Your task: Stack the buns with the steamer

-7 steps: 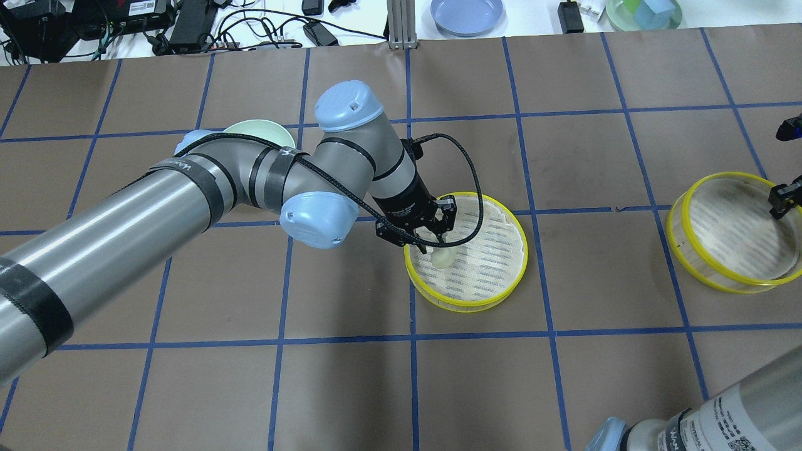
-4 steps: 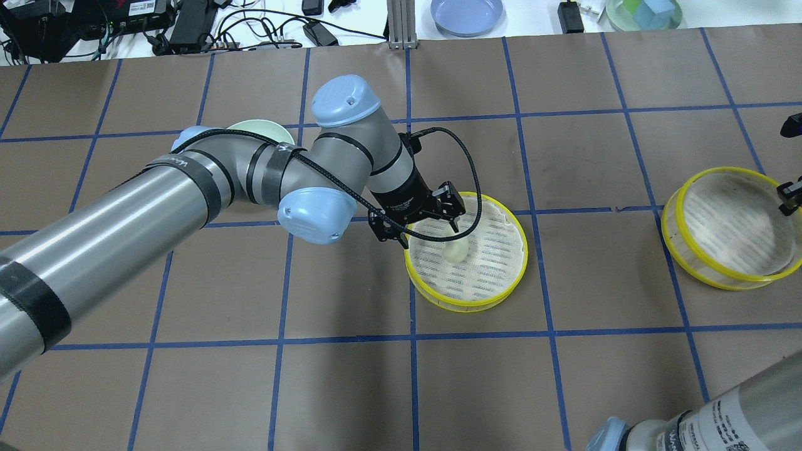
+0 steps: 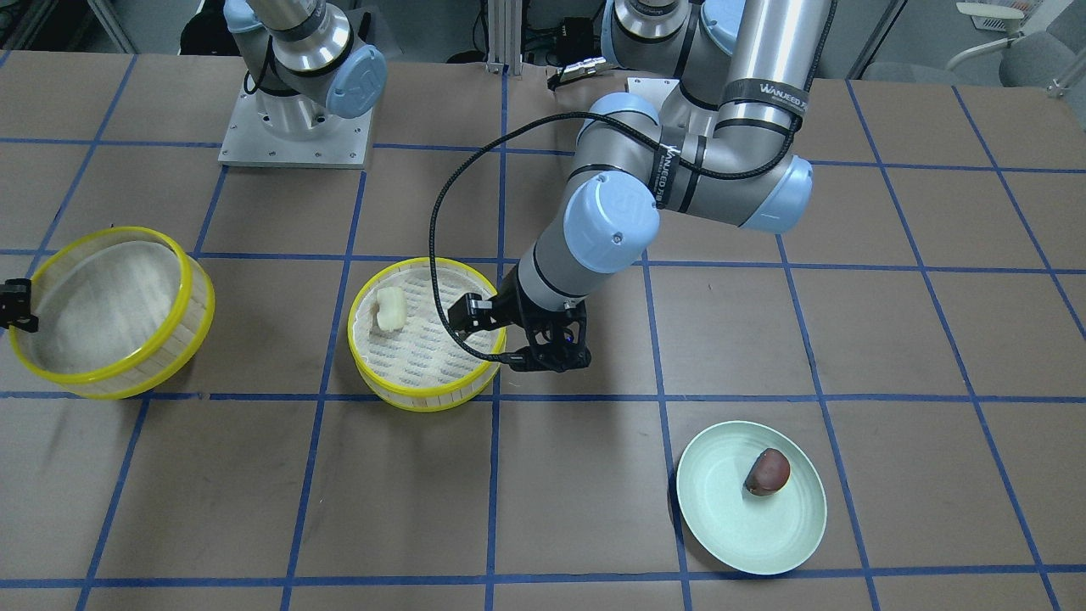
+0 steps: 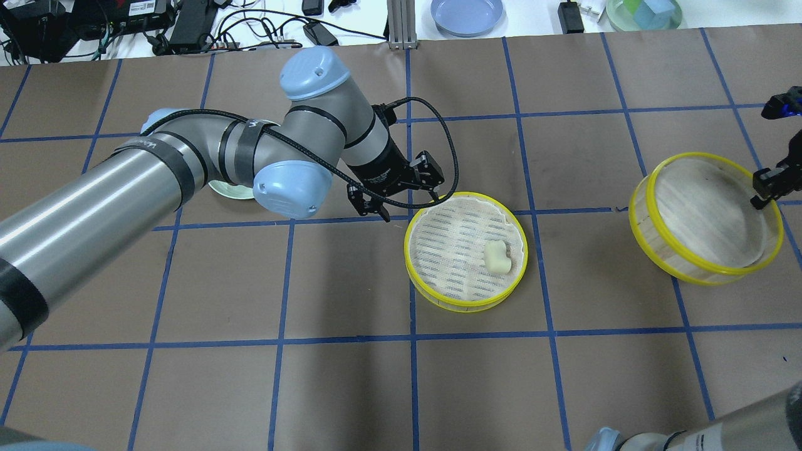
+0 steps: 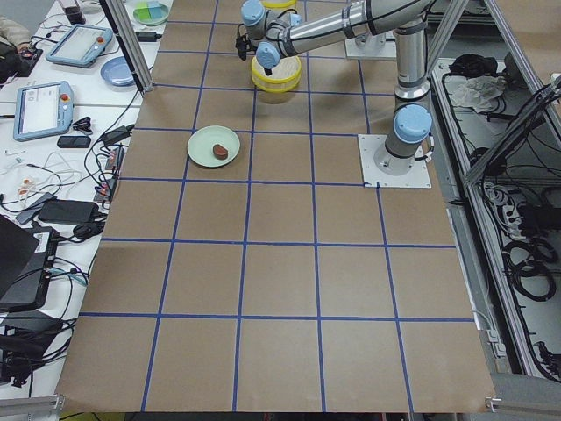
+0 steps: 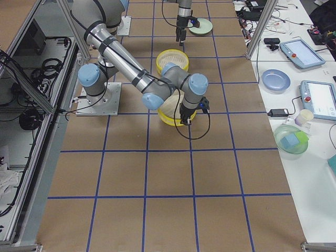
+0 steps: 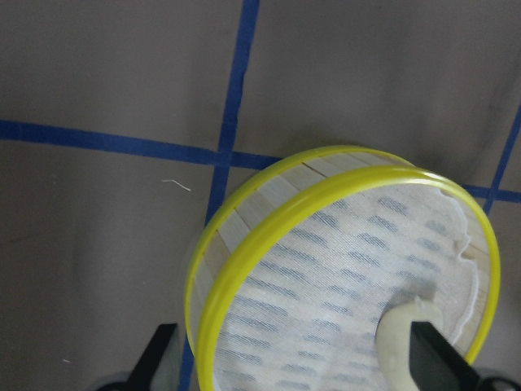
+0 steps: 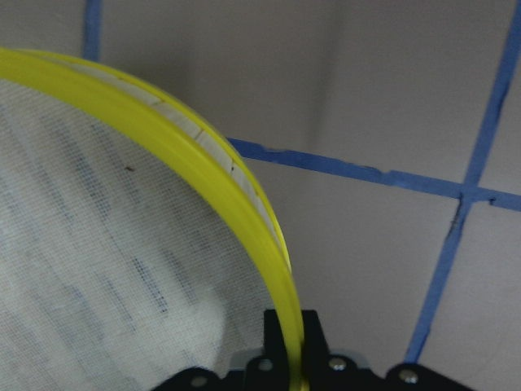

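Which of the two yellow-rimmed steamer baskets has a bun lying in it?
The central steamer basket: the cream bun lies on its liner. The other basket, held at its rim by the right gripper, is empty.

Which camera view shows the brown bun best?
The front-facing view: the brown bun lies unobstructed on the plate. The exterior left view shows it tiny; overhead, the left arm hides it; the wrist views miss it.

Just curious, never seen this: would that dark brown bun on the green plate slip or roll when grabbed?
Likely slippery: the brown bun looks glossy. Its rounded side may let it rock or skid across the smooth plate. Far smaller than the plate, so probably light.
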Robot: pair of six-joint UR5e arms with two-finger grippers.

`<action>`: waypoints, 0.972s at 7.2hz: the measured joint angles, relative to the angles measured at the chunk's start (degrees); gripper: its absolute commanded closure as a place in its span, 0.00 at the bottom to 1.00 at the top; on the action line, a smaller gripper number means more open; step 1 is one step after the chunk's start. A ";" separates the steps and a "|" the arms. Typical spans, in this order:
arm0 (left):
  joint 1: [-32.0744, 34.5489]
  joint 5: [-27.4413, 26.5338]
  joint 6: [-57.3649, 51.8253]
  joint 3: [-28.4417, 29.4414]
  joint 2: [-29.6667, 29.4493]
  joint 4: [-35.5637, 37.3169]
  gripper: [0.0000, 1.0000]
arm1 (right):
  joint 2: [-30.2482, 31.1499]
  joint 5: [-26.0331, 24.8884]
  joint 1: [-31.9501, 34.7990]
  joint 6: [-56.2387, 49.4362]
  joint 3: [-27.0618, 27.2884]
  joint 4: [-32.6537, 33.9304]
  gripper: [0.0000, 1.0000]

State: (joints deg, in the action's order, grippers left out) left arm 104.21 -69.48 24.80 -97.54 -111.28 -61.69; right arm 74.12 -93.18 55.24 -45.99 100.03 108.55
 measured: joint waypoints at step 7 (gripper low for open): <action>-16.47 -23.07 -36.71 2.83 0.39 1.71 0.00 | 7.53 -0.28 37.54 49.08 5.78 -0.20 1.00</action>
State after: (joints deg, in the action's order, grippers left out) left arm 87.74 -92.55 -11.90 -94.70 -110.89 -59.99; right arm 81.66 -93.46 92.78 3.08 105.81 108.35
